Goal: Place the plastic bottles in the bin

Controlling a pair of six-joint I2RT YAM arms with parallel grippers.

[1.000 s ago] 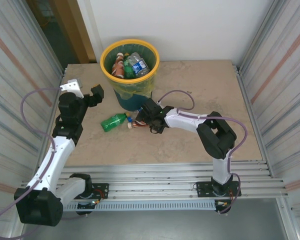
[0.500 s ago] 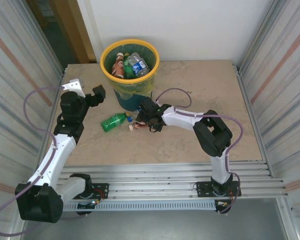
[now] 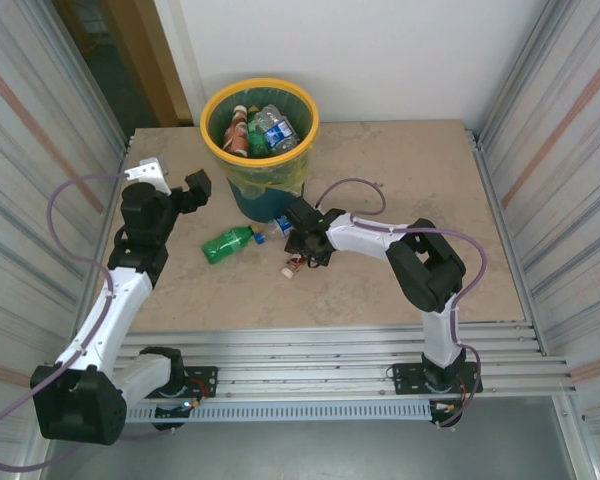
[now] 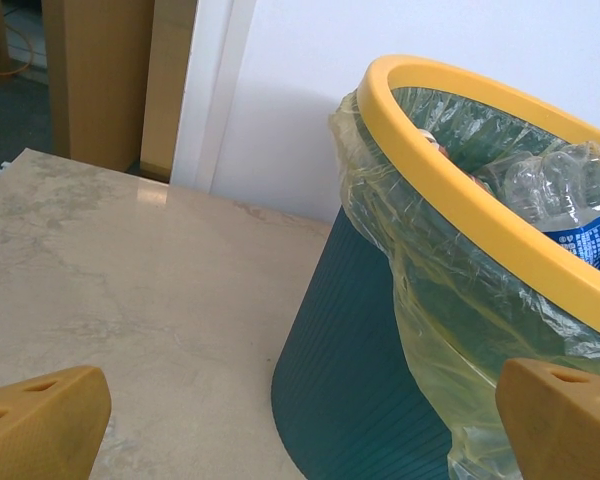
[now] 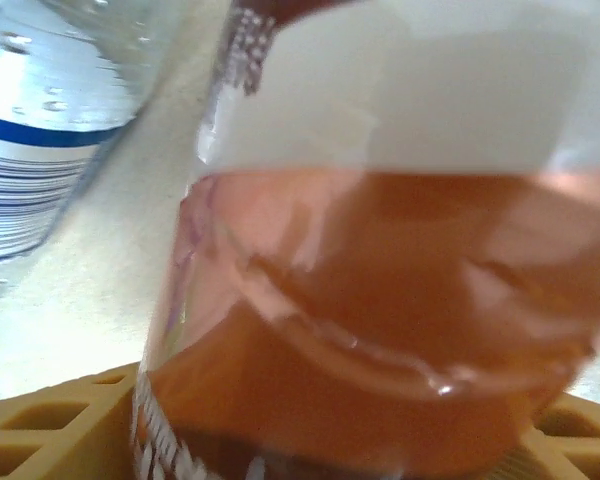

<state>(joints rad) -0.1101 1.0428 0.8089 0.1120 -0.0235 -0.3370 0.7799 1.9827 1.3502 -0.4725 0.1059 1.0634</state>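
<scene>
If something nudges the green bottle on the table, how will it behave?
The green bottle lies on its side, so it will probably roll or skid on the smooth table. It looks empty, so likely light, and its thin plastic may dent under a squeeze.

Bin [image 3: 206, 128]: glossy plast. rim, ribbed body, crinkly transl. liner; table [image 3: 400, 160] matt marbled stone-look; orange bottle [image 5: 380, 300] thin glossy plast.

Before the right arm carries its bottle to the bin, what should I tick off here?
1. Grip of right claw on brown bottle: not yet, still closing on it.
2. Brown bottle lifted off table: cannot tell.
3. Neighbouring clear bottle free of the grip: ok.
4. Mouth of bin unobstructed: ok.
5. Open left claw left of the bin, out of the way: ok.
</scene>
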